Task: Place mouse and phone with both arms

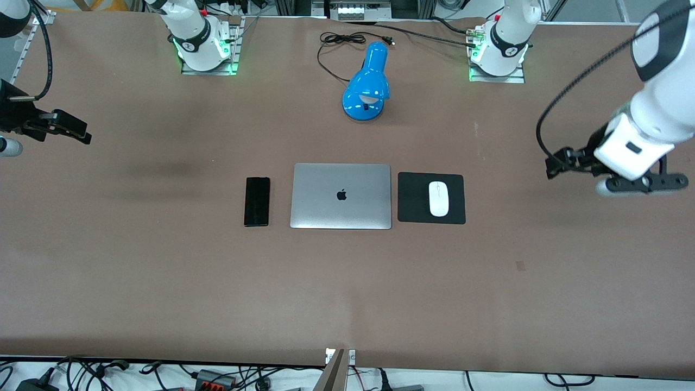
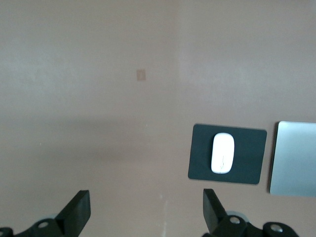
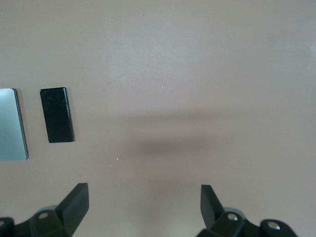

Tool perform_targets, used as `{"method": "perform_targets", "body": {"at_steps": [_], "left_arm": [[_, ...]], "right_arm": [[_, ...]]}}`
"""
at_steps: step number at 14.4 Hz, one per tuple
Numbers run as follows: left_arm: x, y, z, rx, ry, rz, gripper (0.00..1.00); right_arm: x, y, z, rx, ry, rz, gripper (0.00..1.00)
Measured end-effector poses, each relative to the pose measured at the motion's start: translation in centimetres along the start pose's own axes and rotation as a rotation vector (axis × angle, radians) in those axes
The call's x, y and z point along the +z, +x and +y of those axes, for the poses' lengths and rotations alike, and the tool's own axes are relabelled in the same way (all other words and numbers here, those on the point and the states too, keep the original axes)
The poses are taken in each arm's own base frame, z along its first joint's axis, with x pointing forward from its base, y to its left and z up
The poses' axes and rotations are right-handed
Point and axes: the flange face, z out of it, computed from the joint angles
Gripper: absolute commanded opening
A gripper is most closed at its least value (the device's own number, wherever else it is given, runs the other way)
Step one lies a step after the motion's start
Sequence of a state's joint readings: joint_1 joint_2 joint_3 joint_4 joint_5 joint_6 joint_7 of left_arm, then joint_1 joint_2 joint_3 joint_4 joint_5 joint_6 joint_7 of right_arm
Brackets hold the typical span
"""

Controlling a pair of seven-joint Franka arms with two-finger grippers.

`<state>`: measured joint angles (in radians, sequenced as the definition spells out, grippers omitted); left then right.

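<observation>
The white mouse point(image 1: 438, 199) lies on a black mouse pad point(image 1: 412, 198) beside a closed silver laptop point(image 1: 341, 195), toward the left arm's end. The black phone point(image 1: 256, 201) lies flat on the table beside the laptop, toward the right arm's end. My left gripper point(image 1: 553, 165) is open and empty, up over bare table at the left arm's end, well apart from the mouse point(image 2: 222, 153). My right gripper point(image 1: 82, 134) is open and empty, up over bare table at the right arm's end, well apart from the phone point(image 3: 57, 114). Each wrist view shows its own spread fingers: left gripper point(image 2: 146, 207), right gripper point(image 3: 144, 202).
A blue desk lamp point(image 1: 366, 81) with a black cord stands farther from the front camera than the laptop, between the two arm bases. The laptop's edge shows in the left wrist view point(image 2: 295, 158) and the right wrist view point(image 3: 11, 123). A small patch marks the table point(image 1: 520, 265).
</observation>
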<state>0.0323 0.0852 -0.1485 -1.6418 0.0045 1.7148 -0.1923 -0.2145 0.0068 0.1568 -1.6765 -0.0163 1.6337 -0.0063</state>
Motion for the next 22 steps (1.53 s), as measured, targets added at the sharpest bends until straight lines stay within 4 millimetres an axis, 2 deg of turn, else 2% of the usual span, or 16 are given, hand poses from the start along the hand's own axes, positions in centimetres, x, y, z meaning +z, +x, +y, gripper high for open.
{"method": "perform_targets", "body": {"at_steps": [2, 4, 9, 22], "left_arm": [[-0.8, -1.6, 0.3, -0.006, -0.036, -0.02, 1.0], [-1.4, -2.2, 0.2, -0.006, -0.039, -0.02, 1.0], [-3.0, -1.8, -1.1, 0.062, -0.027, 0.017, 1.0], [-3.4, -1.7, -1.9, 0.077, -0.023, 0.02, 1.0]], "right_arm": [[0.0, 0.0, 0.0, 0.0, 0.0, 0.0, 1.0], [0.0, 0.0, 0.0, 0.0, 0.0, 0.0, 1.0], [0.0, 0.0, 0.0, -0.001, 0.0, 0.0, 1.0], [0.0, 0.0, 0.0, -0.001, 0.0, -0.001, 1.0]]}}
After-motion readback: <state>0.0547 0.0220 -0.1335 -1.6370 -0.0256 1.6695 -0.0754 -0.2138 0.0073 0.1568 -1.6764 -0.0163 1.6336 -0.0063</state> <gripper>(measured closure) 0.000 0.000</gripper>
